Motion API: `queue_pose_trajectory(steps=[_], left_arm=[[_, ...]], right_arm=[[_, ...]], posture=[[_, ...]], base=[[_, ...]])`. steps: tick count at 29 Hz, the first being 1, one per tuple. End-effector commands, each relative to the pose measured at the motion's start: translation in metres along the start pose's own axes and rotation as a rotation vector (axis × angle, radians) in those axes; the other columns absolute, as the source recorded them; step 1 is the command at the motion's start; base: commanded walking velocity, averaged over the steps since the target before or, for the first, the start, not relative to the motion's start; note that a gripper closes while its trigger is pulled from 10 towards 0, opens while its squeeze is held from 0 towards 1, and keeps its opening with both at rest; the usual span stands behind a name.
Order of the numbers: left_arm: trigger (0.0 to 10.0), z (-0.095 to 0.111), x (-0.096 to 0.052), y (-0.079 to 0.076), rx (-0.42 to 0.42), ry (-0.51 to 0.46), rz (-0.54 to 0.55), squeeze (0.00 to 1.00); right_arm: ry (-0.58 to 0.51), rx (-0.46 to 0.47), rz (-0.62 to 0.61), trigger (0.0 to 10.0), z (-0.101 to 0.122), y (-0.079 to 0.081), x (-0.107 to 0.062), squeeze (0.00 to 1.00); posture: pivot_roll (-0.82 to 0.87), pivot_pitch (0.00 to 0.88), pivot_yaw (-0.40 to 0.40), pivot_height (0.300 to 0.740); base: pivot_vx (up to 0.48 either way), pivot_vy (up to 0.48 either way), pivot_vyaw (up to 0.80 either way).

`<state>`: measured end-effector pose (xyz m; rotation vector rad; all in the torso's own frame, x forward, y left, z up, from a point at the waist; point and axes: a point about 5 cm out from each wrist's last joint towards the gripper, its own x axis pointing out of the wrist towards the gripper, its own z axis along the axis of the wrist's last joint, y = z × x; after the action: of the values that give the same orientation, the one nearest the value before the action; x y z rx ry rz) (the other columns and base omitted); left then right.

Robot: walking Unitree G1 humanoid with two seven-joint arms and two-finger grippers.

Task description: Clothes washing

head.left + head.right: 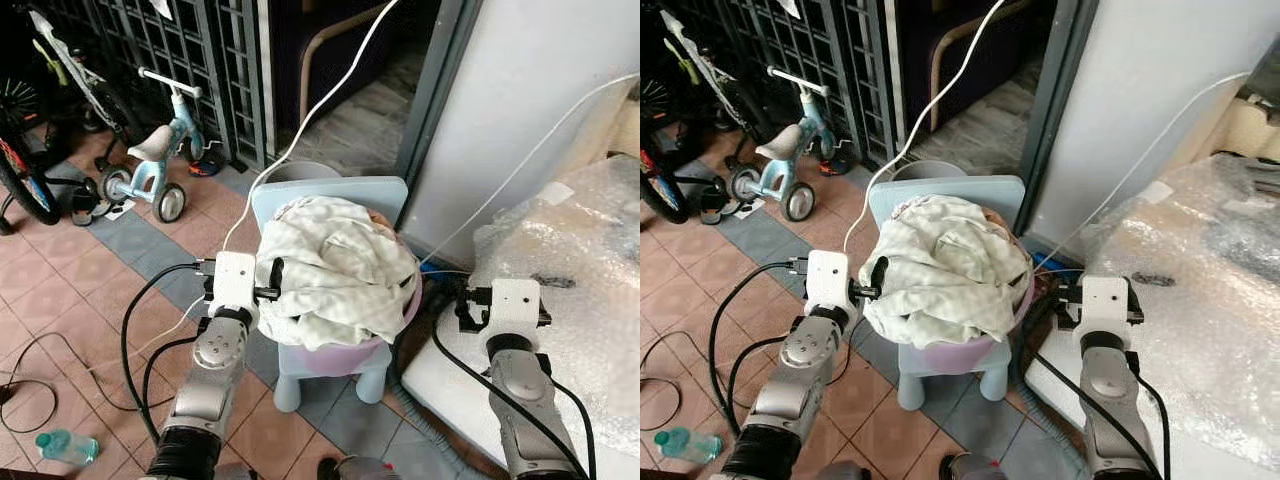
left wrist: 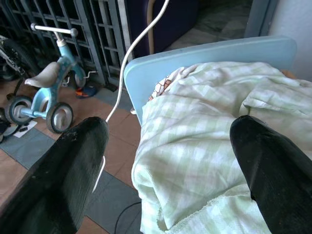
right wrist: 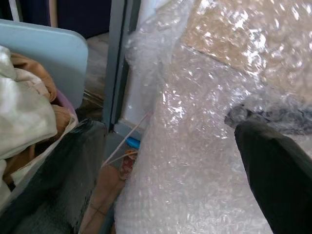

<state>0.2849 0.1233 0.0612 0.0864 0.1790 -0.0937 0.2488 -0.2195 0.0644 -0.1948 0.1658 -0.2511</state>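
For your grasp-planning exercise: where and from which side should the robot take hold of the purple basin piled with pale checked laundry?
Probably the purple basin by its rim, one gripper from each side: the pale checked laundry heaps over the top, and the left gripper already flanks it.

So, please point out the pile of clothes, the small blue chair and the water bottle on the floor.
pile of clothes (image 1: 335, 270), left eye view, middle of the checked cloth.
small blue chair (image 1: 385, 190), left eye view, bare backrest.
water bottle (image 1: 68, 446), left eye view, its body.
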Motion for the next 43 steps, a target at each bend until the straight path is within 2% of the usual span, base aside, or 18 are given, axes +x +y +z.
queue_pose_trajectory(steps=[1, 10, 16, 24, 27, 30, 32, 37, 43], left_arm=[[10.0, 0.003, 0.003, -0.003, -0.005, -0.004, -0.019, 0.00], [10.0, 0.003, 0.005, -0.003, -0.029, -0.006, -0.023, 0.00], [10.0, 0.004, 0.005, -0.004, -0.056, -0.012, -0.008, 0.00], [10.0, 0.001, 0.000, 0.005, -0.087, -0.012, 0.074, 0.00], [10.0, -0.003, -0.005, 0.009, -0.095, -0.008, 0.109, 0.00], [10.0, -0.006, -0.007, 0.012, -0.095, -0.003, 0.119, 0.00], [10.0, -0.005, -0.007, 0.013, -0.088, -0.002, 0.117, 0.00], [10.0, -0.001, -0.003, 0.014, -0.052, -0.010, 0.096, 0.00], [10.0, 0.004, -0.004, 0.021, -0.044, -0.022, 0.125, 0.00]], right_arm=[[0.011, 0.006, -0.027, 10.0, -0.002, -0.006, -0.002, 0.00], [0.001, 0.026, -0.008, 10.0, 0.000, -0.002, -0.003, 0.00], [-0.018, 0.027, 0.025, 10.0, 0.005, 0.002, 0.001, 0.00], [-0.021, 0.013, 0.130, 10.0, 0.010, 0.018, 0.007, 0.00], [-0.035, 0.005, 0.163, 10.0, 0.016, 0.023, 0.014, 0.00], [-0.044, 0.005, 0.172, 10.0, 0.020, 0.025, 0.019, 0.00], [-0.055, 0.006, 0.174, 10.0, 0.023, 0.027, 0.022, 0.00], [-0.063, 0.021, 0.155, 10.0, 0.023, 0.029, 0.024, 0.00], [-0.065, 0.037, 0.161, 10.0, 0.023, 0.030, 0.025, 0.00]], posture=[[-0.04, 0.000, 0.045, 0.740], [-0.03, 0.000, 0.037, 0.740], [-0.01, 0.000, 0.009, 0.740], [0.03, 0.000, -0.060, 0.740], [0.05, 0.000, -0.081, 0.740], [0.05, 0.000, -0.080, 0.740], [0.05, 0.000, -0.053, 0.740], [0.03, 0.000, -0.026, 0.740], [0.04, 0.005, -0.020, 0.740]], base=[[0.000, 0.000, -0.80], [0.000, 0.000, -0.74], [0.000, 0.000, 0.00], [0.000, 0.000, 0.00], [0.000, 0.000, 0.00], [0.000, 0.000, 0.00], [0.000, 0.000, 0.00], [0.000, 0.000, 0.00], [0.000, 0.000, 0.00]])
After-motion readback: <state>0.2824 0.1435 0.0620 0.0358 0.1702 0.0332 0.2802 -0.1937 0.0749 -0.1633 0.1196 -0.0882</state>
